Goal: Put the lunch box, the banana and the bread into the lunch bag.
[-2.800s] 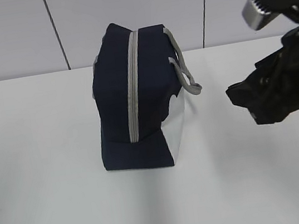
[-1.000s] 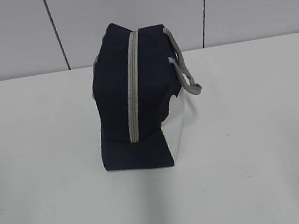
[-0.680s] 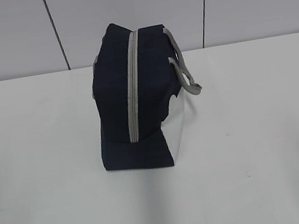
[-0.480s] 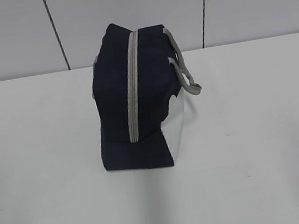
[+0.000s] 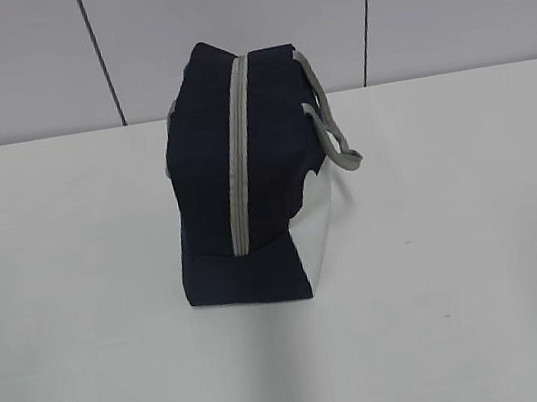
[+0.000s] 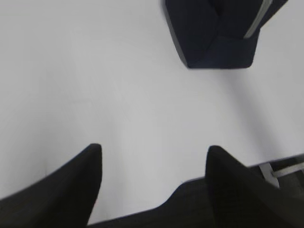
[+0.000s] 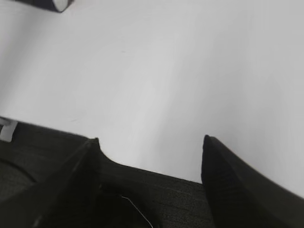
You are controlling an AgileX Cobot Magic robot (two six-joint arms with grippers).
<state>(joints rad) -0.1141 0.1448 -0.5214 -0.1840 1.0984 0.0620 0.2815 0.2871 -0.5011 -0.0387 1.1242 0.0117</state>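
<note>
The navy-blue lunch bag (image 5: 235,181) stands upright in the middle of the white table, its grey zipper (image 5: 236,165) running down the near end and shut. Grey strap handles (image 5: 331,131) hang on its right side above the white side panel (image 5: 315,224). Its lower corner shows in the left wrist view (image 6: 218,33), and a small bit in the right wrist view (image 7: 50,4). My left gripper (image 6: 153,151) is open and empty above bare table. My right gripper (image 7: 149,141) is open and empty near the table's dark front edge. The lunch box, banana and bread are out of view.
A grey panelled wall (image 5: 26,65) stands behind the table. The dark table edge (image 7: 156,190) shows under my right gripper, and also in the left wrist view (image 6: 190,199). Neither arm shows in the exterior view.
My right arm has left the exterior view since 2.8 s ago. Over the last second nothing on the table has moved; the bag stands as before.
</note>
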